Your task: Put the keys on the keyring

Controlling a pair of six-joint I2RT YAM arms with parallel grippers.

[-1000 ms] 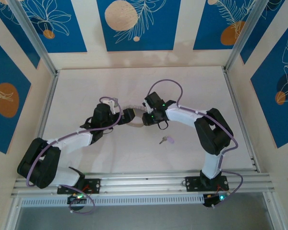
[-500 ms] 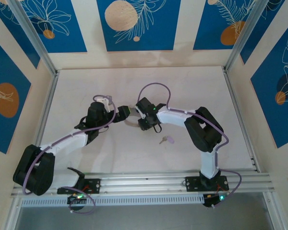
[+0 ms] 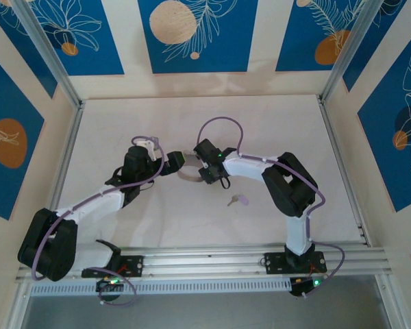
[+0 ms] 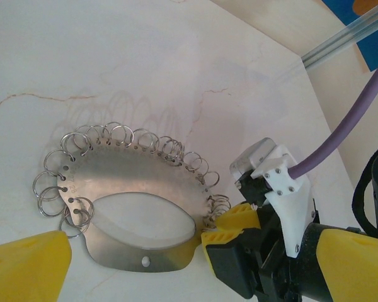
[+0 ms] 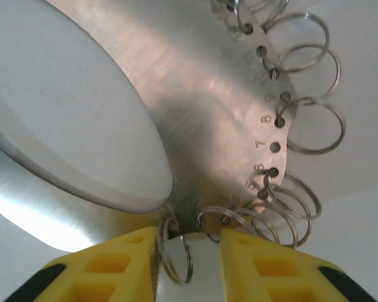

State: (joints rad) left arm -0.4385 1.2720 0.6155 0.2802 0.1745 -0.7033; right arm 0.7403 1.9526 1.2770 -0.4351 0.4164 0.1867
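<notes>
key (image 3: 238, 201) is lying loose on the desk (image 3: 274, 130), well apart from the keyring (image 3: 187, 176), off its near-right side toward the right arm's base; its long axis is running roughly left-right, lilac head to the right, shank pointing left; right gripper (image 3: 200, 164) is sitting nearer to it, left gripper (image 3: 177, 162) is sitting on the far side of the ring from it; so I'm judging the pickup is falling to the right arm, swinging back toward its own base with the jaws turned across the shank

keyring is sitting between the two grippers, long axis roughly along the line joining them

left wrist view is resolving what the top view is blurring to a pale arc: keyring (image 4: 132, 182) is a flat metal plate with an oval cut-out (image 4: 145, 220) and small split rings (image 4: 82, 141) strung along its curved edge; left gripper (image 4: 195, 267) is hanging well above the desk, off the plate's left side, jaws standing wide open, yellow fingers (image 4: 25, 267) out at either side, gripping nothing; right gripper (image 4: 230, 228) is nosing in at the plate's tip

right wrist view is adding the close-up: right gripper (image 5: 189, 255) jaws standing part open, a gap showing between the pads (image 5: 116, 261); one small ring is hanging in that gap at the rim of the keyring (image 5: 195, 126); pads are not clamping it as far as I can tell; stamped numbers (image 5: 263, 132) are running beside the holes

top view is giving the key's position, though too small to read its teeth
</notes>
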